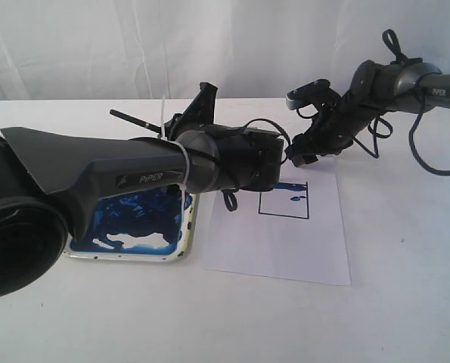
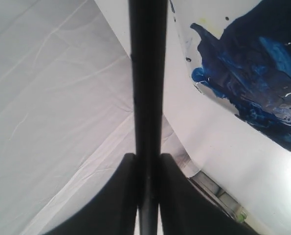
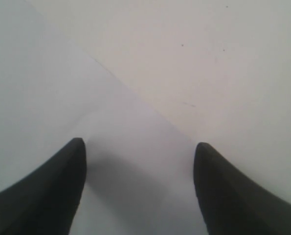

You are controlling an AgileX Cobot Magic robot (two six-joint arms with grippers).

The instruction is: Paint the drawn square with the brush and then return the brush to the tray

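I seem to be running this rig in a robotics lab test cell. A plain white tabletop [image 1: 406,302] is backed by a white curtain [image 1: 96,45]. Over it reach two black arms marked PIPER, left arm [image 1: 134,178] and right arm [image 1: 406,83], trailing loose cables [image 1: 429,162]. A paint-smeared tray [image 1: 134,255] and a paper sheet [image 1: 300,242] are staged on the tabletop.

In the exterior view, at centre frame, the left arm [image 1: 134,178] covers the upper part of the tray [image 1: 126,257], the upper left corner of the square [image 1: 285,206] and most of the brush [image 1: 130,118]; its tip is hidden. The left wrist view crops the brush at both ends.
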